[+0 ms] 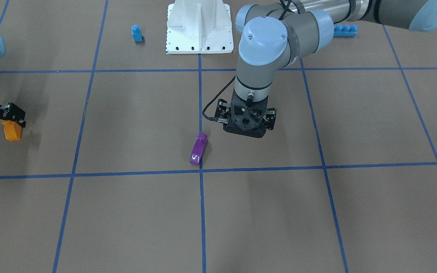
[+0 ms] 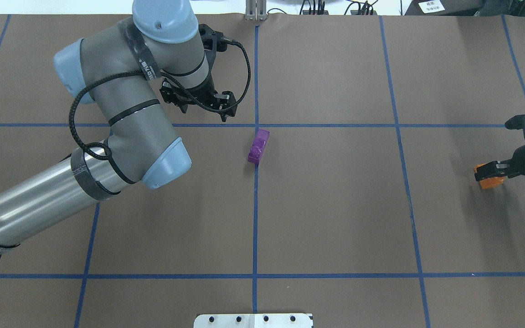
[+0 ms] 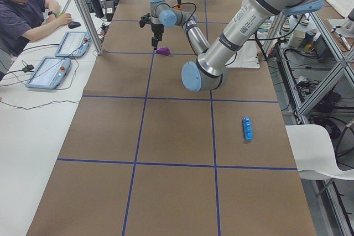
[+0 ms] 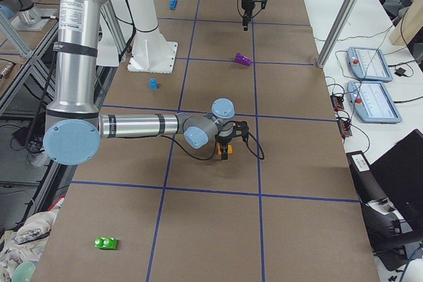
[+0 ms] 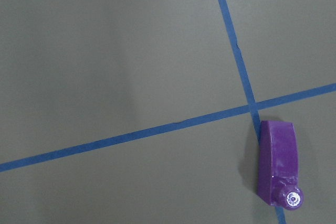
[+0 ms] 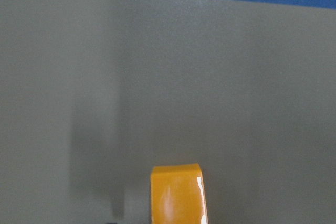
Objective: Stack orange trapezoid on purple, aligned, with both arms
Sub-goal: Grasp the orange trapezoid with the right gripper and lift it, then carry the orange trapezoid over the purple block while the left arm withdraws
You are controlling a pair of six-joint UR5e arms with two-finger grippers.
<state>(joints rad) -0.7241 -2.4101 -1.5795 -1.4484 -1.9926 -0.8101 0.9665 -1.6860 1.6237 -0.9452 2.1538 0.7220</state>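
Brown blue-taped table [image 1: 127, 220]: R tool [image 1: 10, 122] closing on orange trapezoid [image 1: 12, 132]; L tool [image 1: 246, 127] state unclear, near purple [image 1: 198, 149].

Pretty plain setup here: one long table [image 3: 171, 131] covered in brown paper with a blue tape grid [image 3: 166, 163], a white bench [image 3: 22, 147] along one long side of the table, a white chair [image 3: 312, 147] by the other, lit evenly.

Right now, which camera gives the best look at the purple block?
Left wrist view: the purple block is large and sharp, with its sloped body and stud clear, lying beside the tape crossing. The overhead and front-facing views show it smaller, at the centre tape line. Both side views show only a tiny purple speck.
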